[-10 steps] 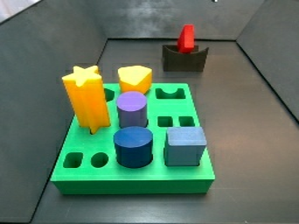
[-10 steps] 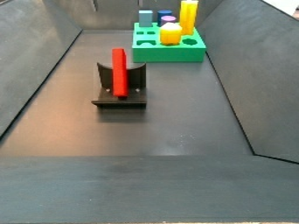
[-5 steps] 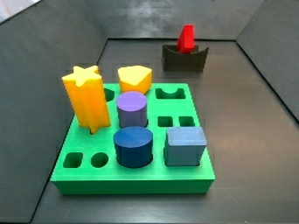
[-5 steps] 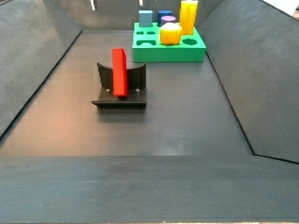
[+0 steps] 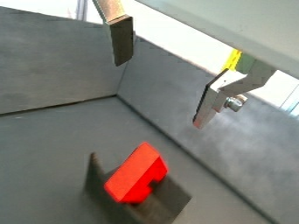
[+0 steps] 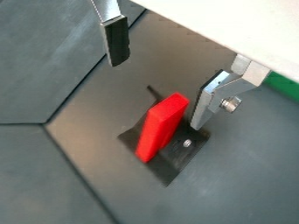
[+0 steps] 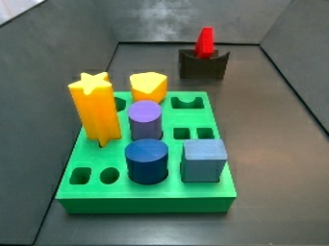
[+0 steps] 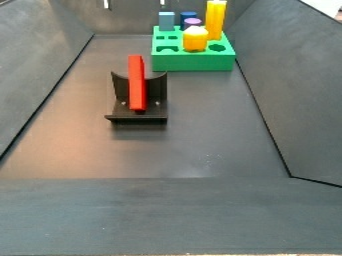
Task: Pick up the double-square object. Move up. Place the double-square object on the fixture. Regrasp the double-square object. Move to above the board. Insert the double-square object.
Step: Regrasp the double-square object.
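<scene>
Below my fingers (image 6: 163,74), which hang spread wide and empty, the double-square object (image 6: 160,128) stands upright in the fixture (image 6: 170,152), between the two plates and a little toward the one at the frame's right. Both side views show the red piece seated in the notch, well apart from the board (image 7: 90,194) (the arm itself is out of those frames). I judge the regrasp is next: its long axis is vertical, so I'd descend straight, centring first.
</scene>
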{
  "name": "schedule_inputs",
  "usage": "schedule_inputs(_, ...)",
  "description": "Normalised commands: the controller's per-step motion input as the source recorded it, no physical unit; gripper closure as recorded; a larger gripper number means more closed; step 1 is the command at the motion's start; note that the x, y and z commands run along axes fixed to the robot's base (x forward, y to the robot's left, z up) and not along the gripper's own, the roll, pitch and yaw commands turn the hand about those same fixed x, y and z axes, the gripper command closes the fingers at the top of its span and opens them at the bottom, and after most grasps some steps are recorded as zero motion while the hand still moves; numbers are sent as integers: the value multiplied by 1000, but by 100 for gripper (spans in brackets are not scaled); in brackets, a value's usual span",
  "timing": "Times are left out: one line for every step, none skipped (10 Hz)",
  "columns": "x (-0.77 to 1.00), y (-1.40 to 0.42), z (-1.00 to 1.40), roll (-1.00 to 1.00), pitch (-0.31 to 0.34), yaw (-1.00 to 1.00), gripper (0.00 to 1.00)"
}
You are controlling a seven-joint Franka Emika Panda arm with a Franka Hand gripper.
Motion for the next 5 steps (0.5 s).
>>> schedule_inputs(101, -36, -21, 1000, 121, 57, 0)
schedule_inputs(112, -40, -21, 1000, 146, 73, 0)
schedule_inputs(112, -43, -21, 1000, 164, 87, 0)
schedule_inputs(119, -45, -27, 1000, 211, 143, 0)
schedule_inputs(120, -46, -25, 863, 212, 174, 0)
